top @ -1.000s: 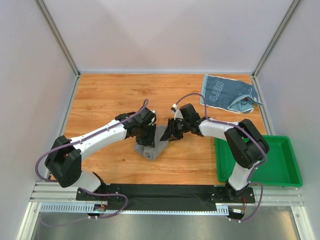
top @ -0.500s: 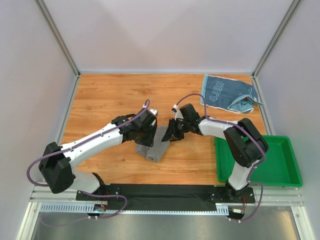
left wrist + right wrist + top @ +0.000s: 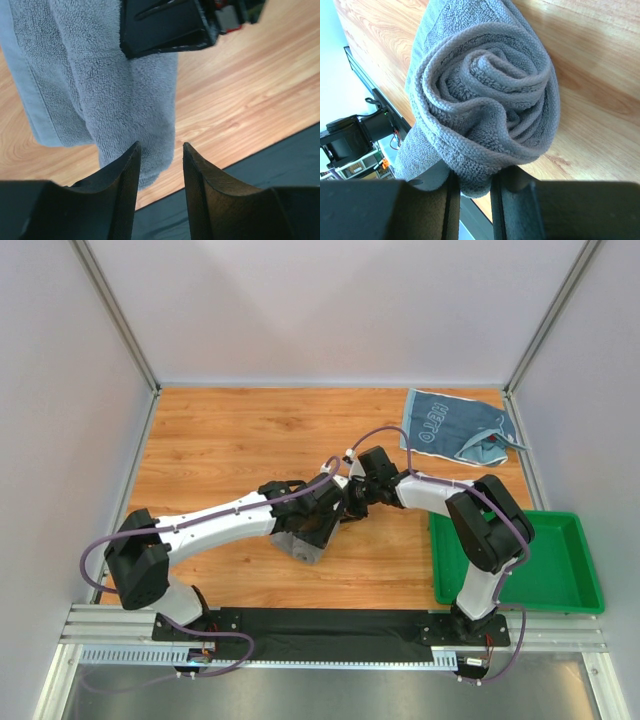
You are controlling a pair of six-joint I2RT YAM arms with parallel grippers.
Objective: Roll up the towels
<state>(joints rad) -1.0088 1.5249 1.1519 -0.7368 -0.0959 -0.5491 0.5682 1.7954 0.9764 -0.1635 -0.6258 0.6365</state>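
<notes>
Two towels: grey towel (image 3: 485, 95), rolled, mid-frame overhead; blue towel (image 3: 450, 425), flat, upper right.
Right gripper (image 3: 472, 182) clamped on the roll's end; left gripper (image 3: 159, 150) jaws apart at its other end. Advised: pinch the spiral firmly and tuck the loose edge snug.

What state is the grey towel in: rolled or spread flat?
Rolled. The right wrist view shows the grey towel end-on as a spiral of layers, its lower edge pinched in the right gripper.
</notes>
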